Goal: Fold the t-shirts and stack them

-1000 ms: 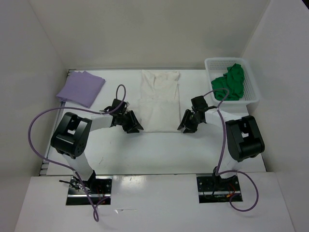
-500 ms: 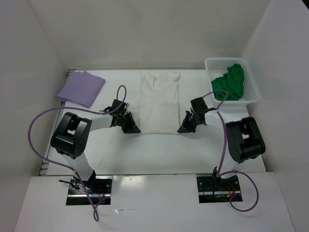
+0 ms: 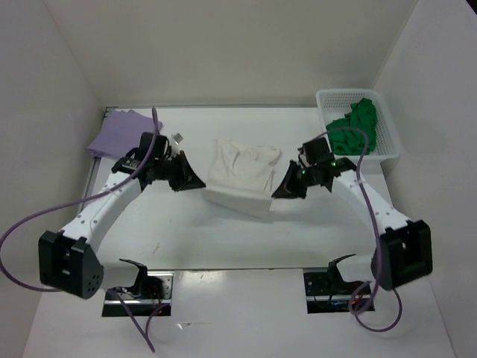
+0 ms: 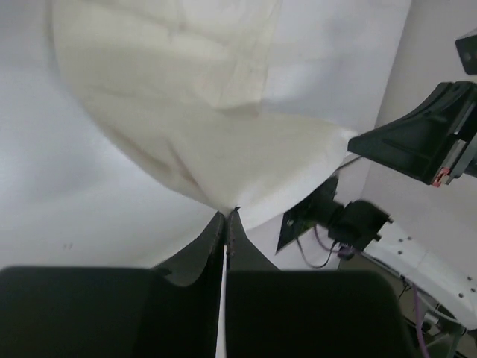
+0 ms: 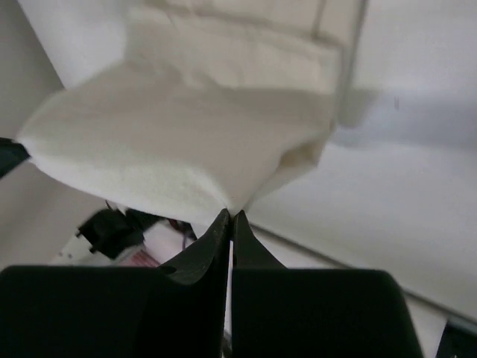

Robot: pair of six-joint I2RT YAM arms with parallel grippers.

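The cream white t-shirt (image 3: 242, 165) lies mid-table with its near hem raised off the surface and sagging between both grippers. My left gripper (image 3: 200, 184) is shut on the hem's left corner, and the left wrist view shows the cloth (image 4: 216, 156) pinched at its closed tips (image 4: 227, 213). My right gripper (image 3: 275, 193) is shut on the right corner, where the fabric (image 5: 179, 149) bunches at its tips (image 5: 229, 215). The lavender t-shirt (image 3: 119, 128) lies folded at the back left, partly behind the left arm. The green t-shirt (image 3: 355, 127) sits crumpled in the basket.
A white mesh basket (image 3: 390, 127) stands at the back right corner against the wall. White walls enclose the table on the left, back and right. Purple cables loop from both arms near the front edge.
Both grippers went from open beside the flat cream shirt's near hem to shut on its corners. They have lifted the hem and carried it toward the back, and both arms have stretched out.
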